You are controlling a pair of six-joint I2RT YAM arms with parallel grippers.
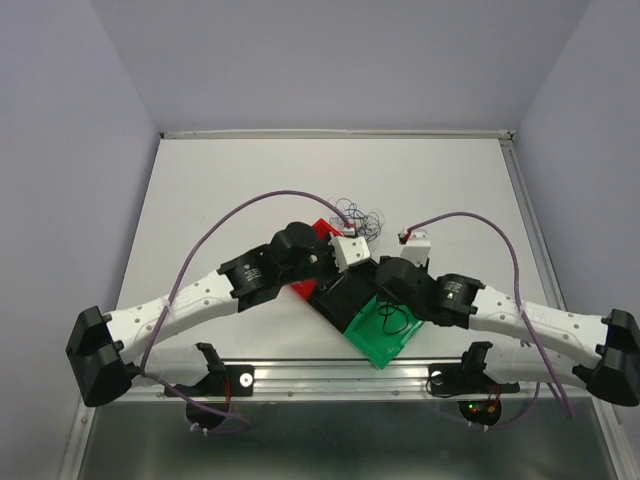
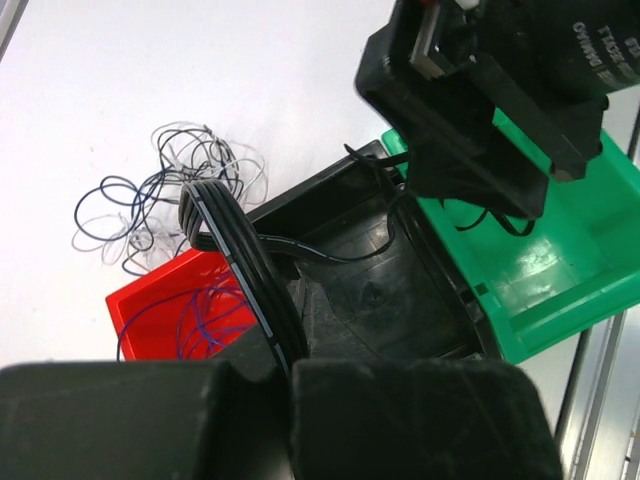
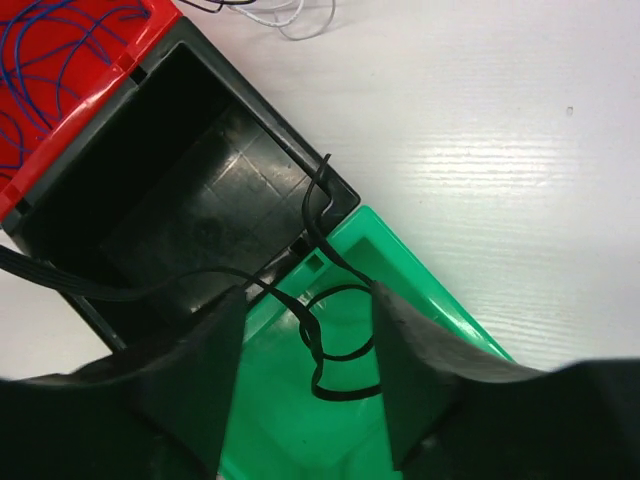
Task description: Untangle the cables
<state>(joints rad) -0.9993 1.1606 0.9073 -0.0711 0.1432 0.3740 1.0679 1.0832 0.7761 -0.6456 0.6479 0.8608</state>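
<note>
Cables are lying tangled on the table beyond three adjoining bins (red bin, black bin, green bin). The left gripper is pinching a flat black cable; the right gripper is hanging spread above a black loop in the green bin.

Right in front of me, three bins touched in a diagonal row at centre frame: upper-left bin, middle bin, lower-right bin. A tangle of cables lay on the table just above them; one cable crossed from middle bin into lower-right bin.
</note>
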